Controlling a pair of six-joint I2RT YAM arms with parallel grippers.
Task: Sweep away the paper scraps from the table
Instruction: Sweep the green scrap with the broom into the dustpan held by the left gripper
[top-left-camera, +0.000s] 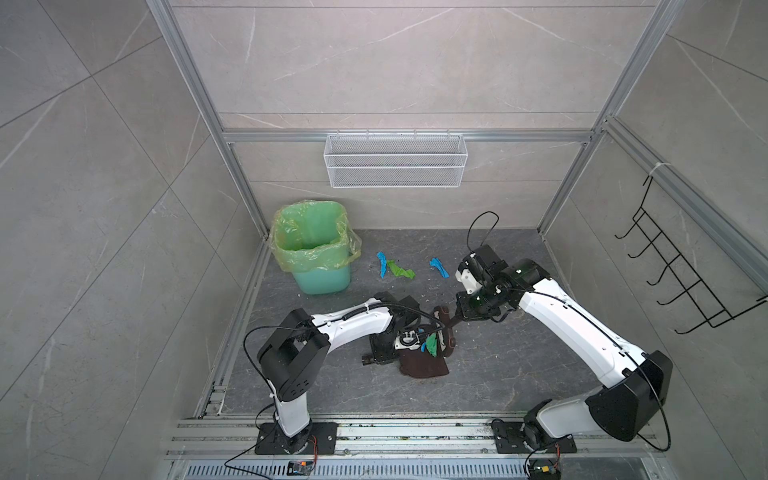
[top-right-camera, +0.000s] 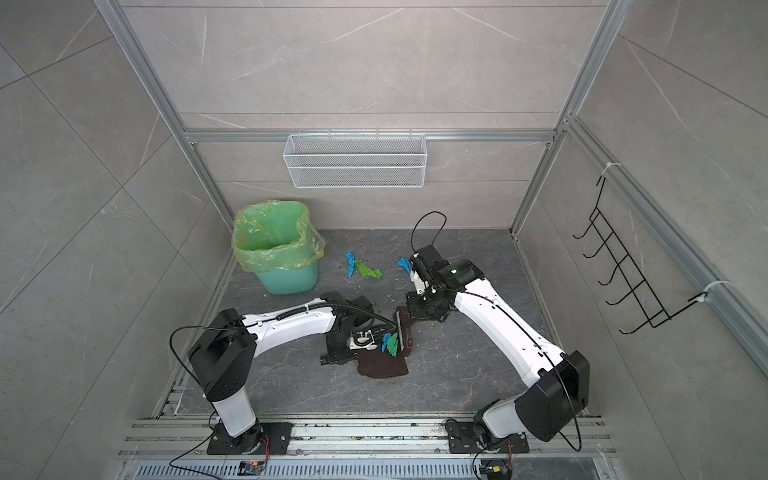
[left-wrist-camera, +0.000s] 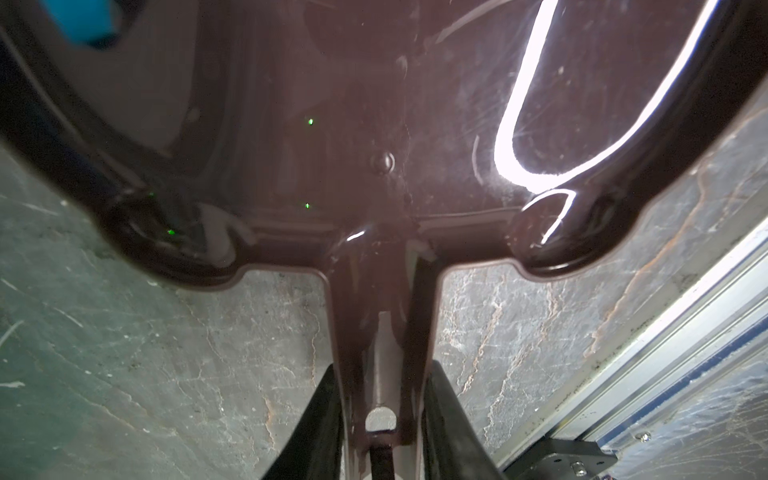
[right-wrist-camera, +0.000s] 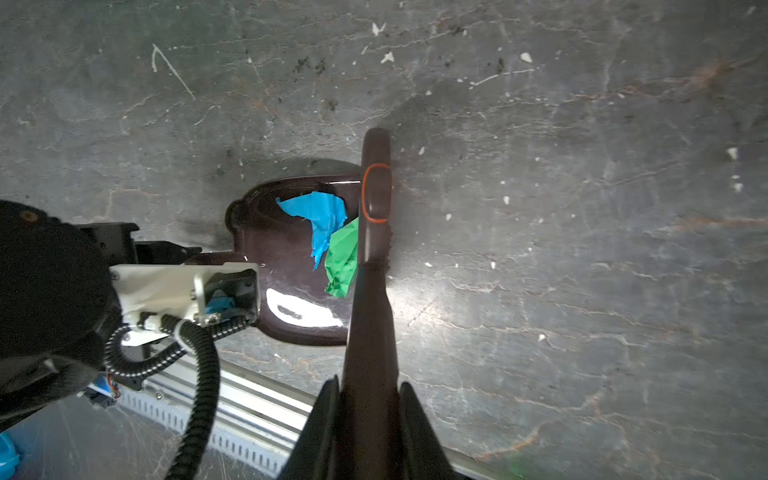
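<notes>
Left fingers (left-wrist-camera: 316, 428) grip the dustpan (right-wrist-camera: 286, 245), right fingers (right-wrist-camera: 320, 432) grip the brush (right-wrist-camera: 374, 195). Two paper scraps (right-wrist-camera: 324, 212) sit in the pan. Three long ones (top-left-camera: 401, 271) lie near the bin (top-left-camera: 322, 282) on open bench (top-left-camera: 498, 374).

A crumpled blue scrap (right-wrist-camera: 322, 216) and a green scrap (right-wrist-camera: 343, 262) lie touching in a brown dustpan (right-wrist-camera: 286, 245) on the dark grey, pale-veined counter (top-left-camera: 498, 374). Farther back, a blue strip (top-left-camera: 381, 264) touches a green twist (top-left-camera: 401, 271); another blue piece (top-left-camera: 438, 267) lies apart.

Grey tiled walls (top-left-camera: 395, 62), aluminium rails (top-left-camera: 407, 136); white mesh basket (top-left-camera: 395, 176) at back; black hook rack (top-left-camera: 681, 257) at side.
</notes>
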